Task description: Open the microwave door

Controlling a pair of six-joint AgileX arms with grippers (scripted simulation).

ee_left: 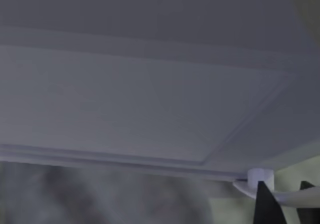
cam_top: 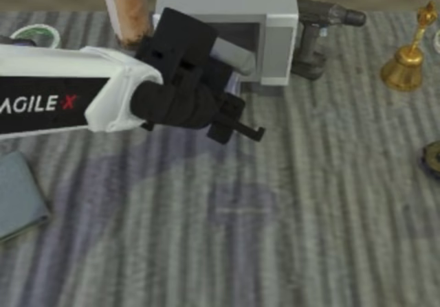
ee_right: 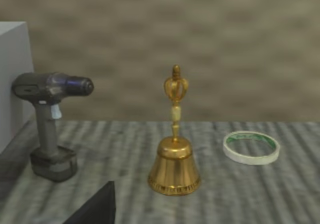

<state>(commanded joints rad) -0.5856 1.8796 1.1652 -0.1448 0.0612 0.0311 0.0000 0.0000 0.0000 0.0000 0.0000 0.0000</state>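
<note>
1. The microwave door (ee_left: 135, 103), a flat silver-grey rectangular panel with a large pale grey window framed by a raised border, fills nearly the whole left wrist view. In the top view it sits at the upper middle of the frame, swung partway out from the appliance's front, and only a slanted grey strip of it shows behind the arm.
2. Its thin pale handle strip (ee_left: 260, 176) shows at the lower right of the left wrist view, where two dark pointed fingertips (ee_left: 263, 204) stand on either side of it.
3. The boxy silver-grey metal microwave (cam_top: 230, 5) stands at the upper centre of the top view; its dark cavity is exposed beside a narrow plain control panel (cam_top: 278, 46).
4. The left gripper (cam_top: 237, 125), black and angular on a white AgileX arm, reaches in from the left edge to just below the microwave's front, its fingers set narrowly around the handle.
5. A dark grey power drill (cam_top: 316, 36) stands just right of the microwave.
6. A shiny golden hand bell (cam_top: 407, 63) stands at the upper right, with a pale ring of tape (ee_right: 251, 147) near it.
7. A tall clear jar with orange-brown contents (cam_top: 127, 12) stands left of the microwave.
8. The table (cam_top: 275, 238) has a grey, ridged, woven-looking surface.
9. For the right gripper, only a dark tip appears in its wrist view; I cannot tell its opening.
</note>
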